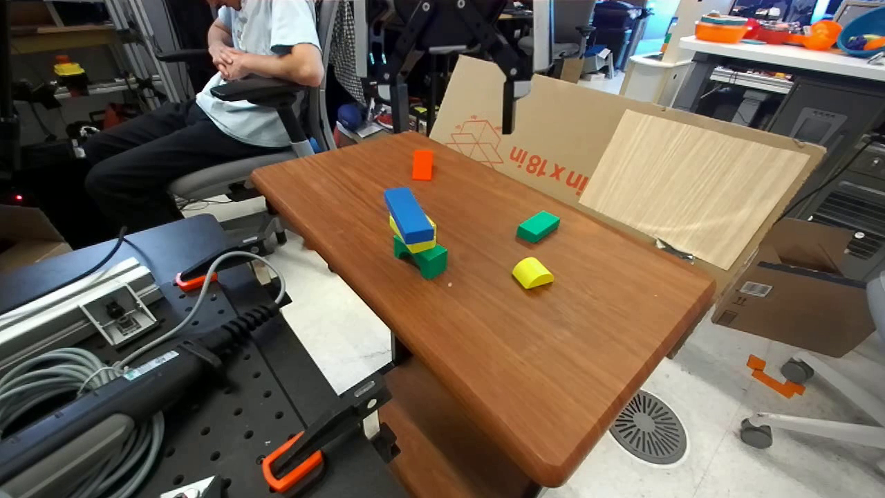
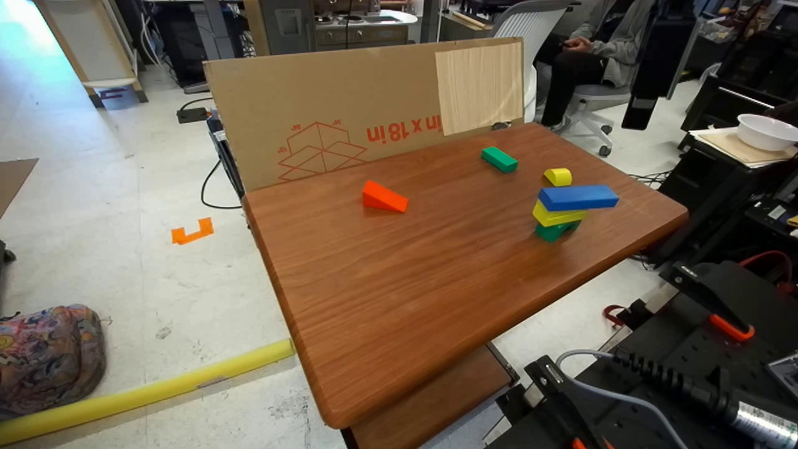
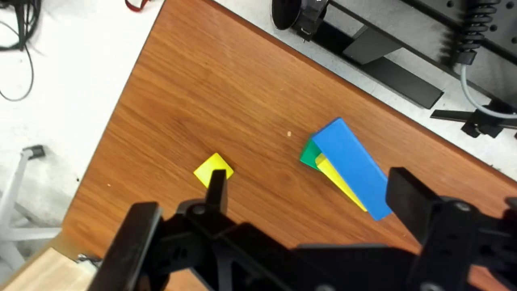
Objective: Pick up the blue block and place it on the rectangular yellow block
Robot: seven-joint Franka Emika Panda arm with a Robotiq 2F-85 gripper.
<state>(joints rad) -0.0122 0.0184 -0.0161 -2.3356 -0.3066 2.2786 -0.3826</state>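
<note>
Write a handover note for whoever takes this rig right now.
Gripper: open and empty, raised clear of the blocks.
Blue block: on top of the rectangular yellow block, slightly askew and overhanging one end; the yellow one rests on a green arch.
Done: blue is on yellow.
Left: apparently nothing; steer away gently, as the overhang could be knocked.

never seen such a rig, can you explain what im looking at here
The black two-fingered pincer is the robot's gripper. Two pictures come from cameras outside the robot, looking at the table from different places; the downward-looking picture comes from a camera on its wrist. On the table, a blue block lies on a yellow block, which rests on a green arch. Apart from that stack are a green block, a rounded yellow block and an orange wedge. The gripper is open and holds nothing.
</note>
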